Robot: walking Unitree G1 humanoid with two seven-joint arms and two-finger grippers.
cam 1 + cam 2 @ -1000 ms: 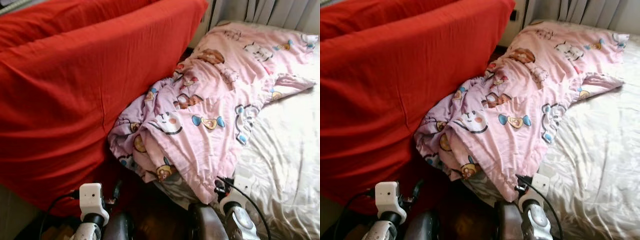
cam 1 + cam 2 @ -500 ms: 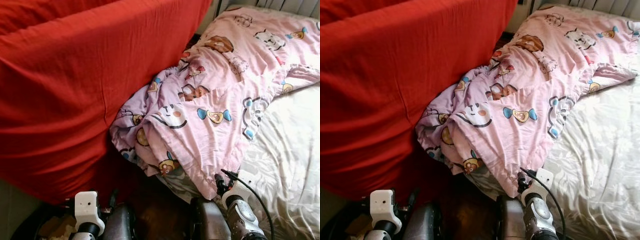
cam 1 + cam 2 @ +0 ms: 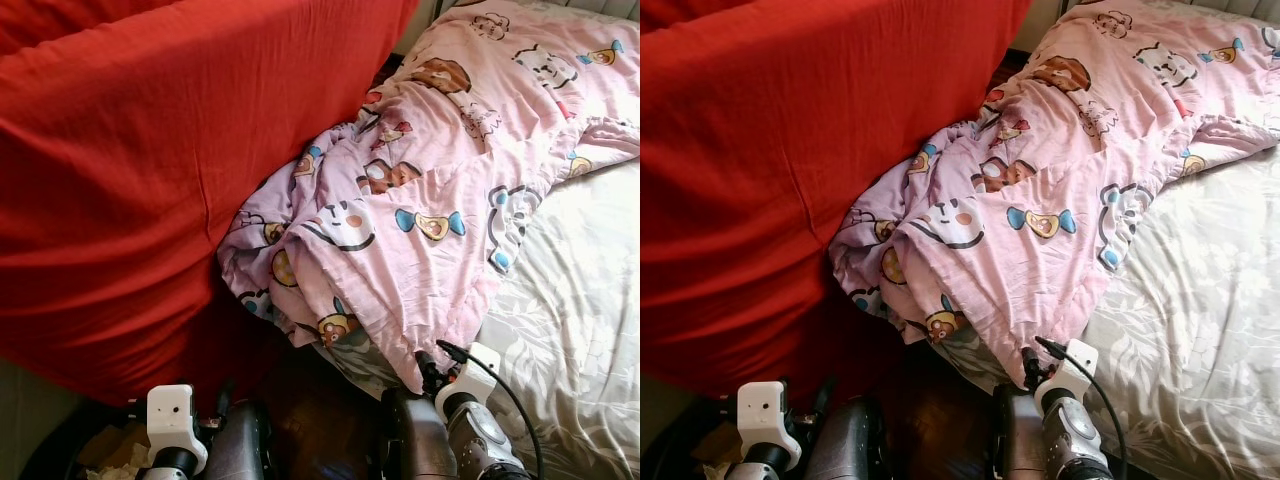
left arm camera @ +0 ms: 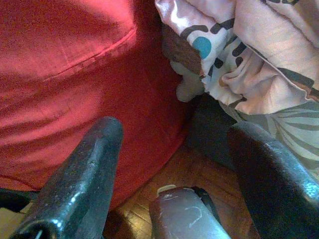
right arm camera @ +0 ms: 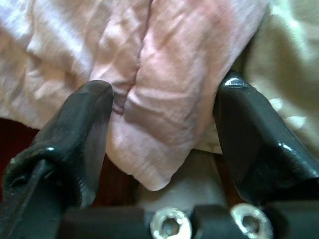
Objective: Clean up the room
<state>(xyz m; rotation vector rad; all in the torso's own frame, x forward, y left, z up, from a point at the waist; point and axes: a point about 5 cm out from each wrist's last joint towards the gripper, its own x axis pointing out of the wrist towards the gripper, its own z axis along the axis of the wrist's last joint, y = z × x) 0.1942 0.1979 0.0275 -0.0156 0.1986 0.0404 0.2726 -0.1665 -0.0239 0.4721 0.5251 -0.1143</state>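
The robot's head camera has been tilting down over the last second, so the whole scene is sitting higher in the head views; the bedding itself is not showing any shift. The right arm has been creeping in, and the right tool (image 5: 162, 144) is now hanging with its two black fingers spread wide on either side of the drooping corner of the pink cartoon-printed quilt (image 3: 430, 200), not yet closed on it. That looks like the start of pulling the quilt straight, so the tidying is judged barely begun.

The quilt is lying crumpled across the bed, bunched against the red fabric-covered sofa (image 3: 150, 150) and spilling over the bed's edge toward the dark wooden floor (image 4: 184, 169). Beside it, the pale leaf-patterned bed sheet (image 3: 580, 320) is lying bare.

The left tool (image 4: 169, 164) is hanging low with its fingers wide apart and nothing between them, pointing at the gap where sofa cover, quilt and floor are meeting. That narrow gap and the sofa pressing on the quilt may be hindering a clean pull.
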